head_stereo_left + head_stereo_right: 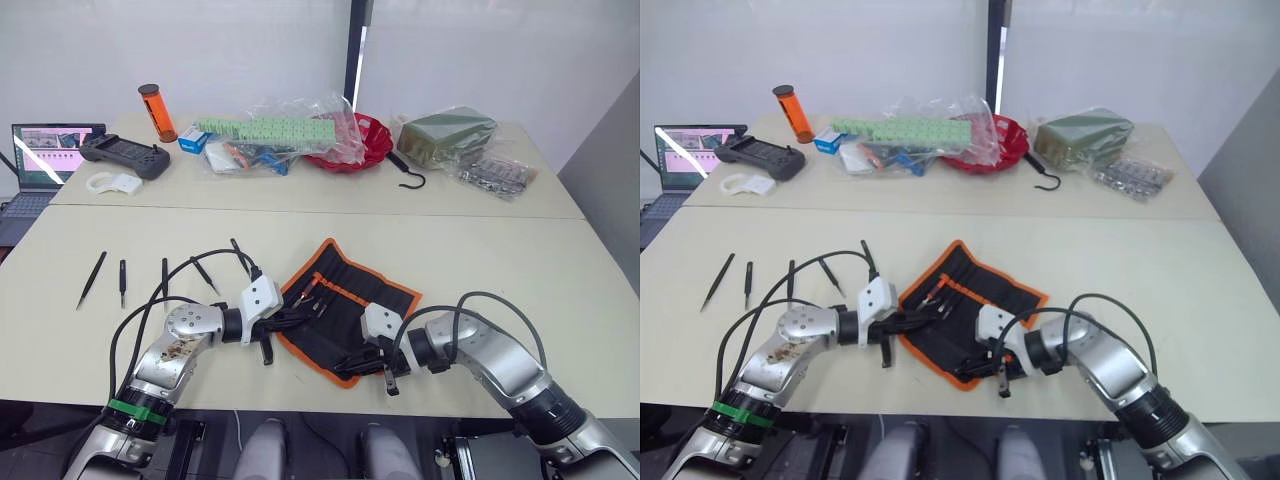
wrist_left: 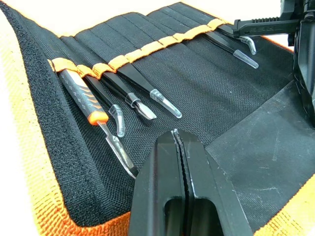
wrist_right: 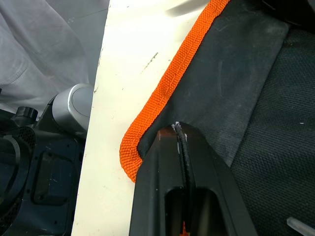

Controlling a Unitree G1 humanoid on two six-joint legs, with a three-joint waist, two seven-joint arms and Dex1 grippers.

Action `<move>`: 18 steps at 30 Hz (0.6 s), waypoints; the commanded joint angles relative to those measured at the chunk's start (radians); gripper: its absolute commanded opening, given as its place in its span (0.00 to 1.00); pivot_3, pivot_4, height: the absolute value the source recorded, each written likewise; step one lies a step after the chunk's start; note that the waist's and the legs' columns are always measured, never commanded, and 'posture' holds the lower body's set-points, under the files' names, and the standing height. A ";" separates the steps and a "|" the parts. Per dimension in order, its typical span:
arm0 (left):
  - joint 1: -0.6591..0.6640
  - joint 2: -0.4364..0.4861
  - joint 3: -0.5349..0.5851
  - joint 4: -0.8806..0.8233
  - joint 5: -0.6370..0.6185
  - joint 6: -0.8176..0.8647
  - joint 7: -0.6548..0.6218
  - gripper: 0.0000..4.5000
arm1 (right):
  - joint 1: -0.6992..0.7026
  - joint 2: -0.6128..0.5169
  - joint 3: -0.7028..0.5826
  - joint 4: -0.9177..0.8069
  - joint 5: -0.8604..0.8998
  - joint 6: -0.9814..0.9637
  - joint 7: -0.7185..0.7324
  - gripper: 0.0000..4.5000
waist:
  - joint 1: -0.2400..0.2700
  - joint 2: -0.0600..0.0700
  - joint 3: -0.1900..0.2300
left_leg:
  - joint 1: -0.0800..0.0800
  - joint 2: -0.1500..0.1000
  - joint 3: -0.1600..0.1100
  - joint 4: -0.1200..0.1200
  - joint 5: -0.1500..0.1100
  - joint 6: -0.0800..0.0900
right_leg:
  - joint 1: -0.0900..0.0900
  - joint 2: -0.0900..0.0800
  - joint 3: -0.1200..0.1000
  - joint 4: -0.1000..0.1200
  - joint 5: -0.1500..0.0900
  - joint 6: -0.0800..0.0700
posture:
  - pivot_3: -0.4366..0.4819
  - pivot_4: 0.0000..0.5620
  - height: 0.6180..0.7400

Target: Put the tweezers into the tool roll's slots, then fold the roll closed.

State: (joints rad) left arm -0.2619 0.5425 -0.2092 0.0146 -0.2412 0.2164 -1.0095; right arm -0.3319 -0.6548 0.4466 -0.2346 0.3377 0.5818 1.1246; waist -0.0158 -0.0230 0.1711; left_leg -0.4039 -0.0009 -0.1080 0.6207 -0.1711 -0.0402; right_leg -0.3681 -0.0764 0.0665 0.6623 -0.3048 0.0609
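Five slim black pointed tweezers point(image 1: 122, 283) lie loose on the table point(image 1: 520, 260), left of the flat orange-edged black tool roll point(image 1: 345, 305), while both tools, left point(image 1: 283, 321) and right point(image 1: 352, 366), press clenched and empty on its fabric, probably steadying it

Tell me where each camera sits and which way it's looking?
Left eye: on the head, looking down over both arms at the roll and tweezers.
Right eye: beside it, same scene.
Left wrist: on the left arm, along the shut left gripper at the slots.
Right wrist: on the right arm, along the shut right gripper at the roll's orange corner.
Shared: all show the roll.
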 commanded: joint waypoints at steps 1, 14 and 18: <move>0.013 -0.005 0.063 0.047 -0.063 0.048 -0.011 0.00 | 0.022 -0.017 -0.067 -0.021 0.042 0.044 -0.001 0.00 | 0.000 0.000 0.000 | 0.000 0.000 0.000 0.000 0.000 0.000 | 0.000 0.000 0.000 0.000 0.000 0.000 | 0.48 0.27 1.00; -0.126 0.027 0.278 0.098 -0.210 0.042 -0.048 0.00 | -0.006 -0.031 -0.311 -0.056 0.228 0.123 0.001 0.00 | 0.000 -0.002 0.003 | -0.005 0.000 0.000 0.000 0.000 0.000 | -0.004 0.000 0.000 -0.001 0.001 -0.002 | 0.48 0.27 1.00; -0.110 0.056 0.345 0.067 -0.237 0.058 -0.032 0.00 | -0.021 -0.030 -0.354 -0.048 0.244 0.120 -0.020 0.00 | 0.000 -0.002 0.004 | -0.005 0.000 0.000 0.000 0.000 0.000 | -0.005 0.000 0.000 0.000 0.001 -0.002 | 0.48 0.27 1.00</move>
State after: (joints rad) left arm -0.3722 0.5779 0.0820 0.1249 -0.4485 0.2686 -1.0489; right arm -0.3383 -0.6833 0.1350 -0.2580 0.5617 0.7081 1.1100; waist -0.0163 -0.0250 0.1754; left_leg -0.4094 -0.0010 -0.1081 0.6203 -0.1715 -0.0398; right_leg -0.3729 -0.0765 0.0665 0.6619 -0.3034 0.0587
